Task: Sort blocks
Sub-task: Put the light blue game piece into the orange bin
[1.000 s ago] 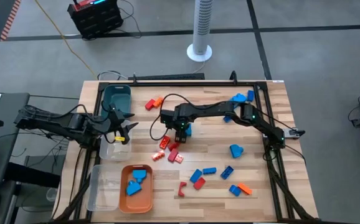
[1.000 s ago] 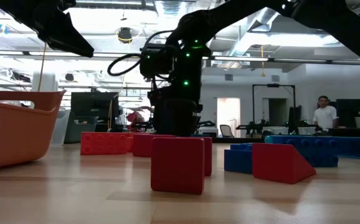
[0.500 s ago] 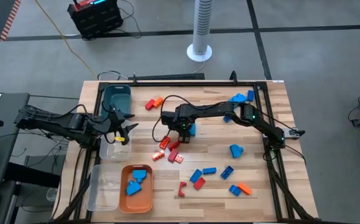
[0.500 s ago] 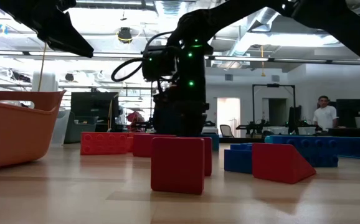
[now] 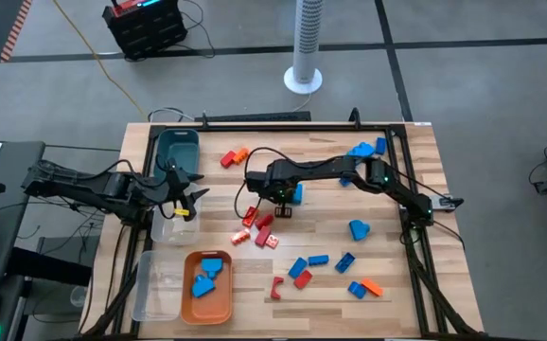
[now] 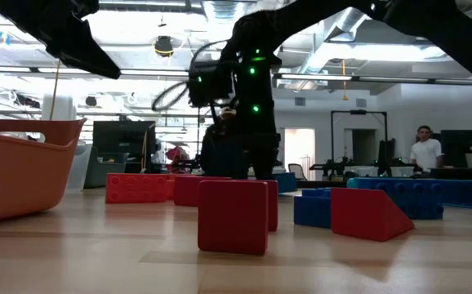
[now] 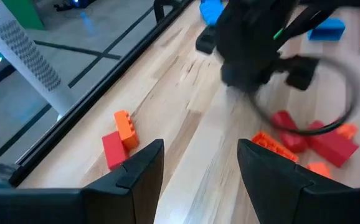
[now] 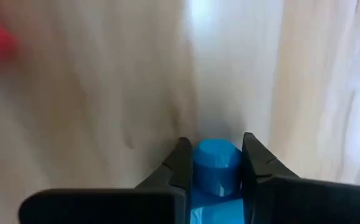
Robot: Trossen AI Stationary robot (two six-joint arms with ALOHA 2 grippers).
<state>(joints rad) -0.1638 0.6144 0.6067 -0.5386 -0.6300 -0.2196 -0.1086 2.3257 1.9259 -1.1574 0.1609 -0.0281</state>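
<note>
Blocks lie scattered on the wooden table [image 5: 397,275]: red ones [image 5: 259,227] at the centre, a red and orange pair [image 5: 233,156] at the far side, and blue ones [image 5: 316,263] toward the near right. My right gripper [image 5: 281,201] reaches to the table's centre and is shut on a light blue block [image 5: 295,194]. Over the bins at the left edge, my left gripper [image 5: 193,194] hangs open, nothing between its fingers [image 7: 146,168]. My right gripper pinches the light blue block between its two fingers [image 8: 180,165], one on each side of a round stud [image 8: 216,167] at the block's end. The fingers point down at the table. Whether the block is clear of the wood, I cannot tell.
An orange tray [image 5: 224,301] with blue blocks sits at the near left, with a clear bin [image 5: 158,284] beside it. A teal bin [image 5: 177,149] and another clear bin [image 5: 171,227] stand under the left arm. More blue blocks [image 5: 363,149] lie at the far right.
My right gripper has shut on the light blue block at the table's centre and shifted a little toward the right edge with it.
</note>
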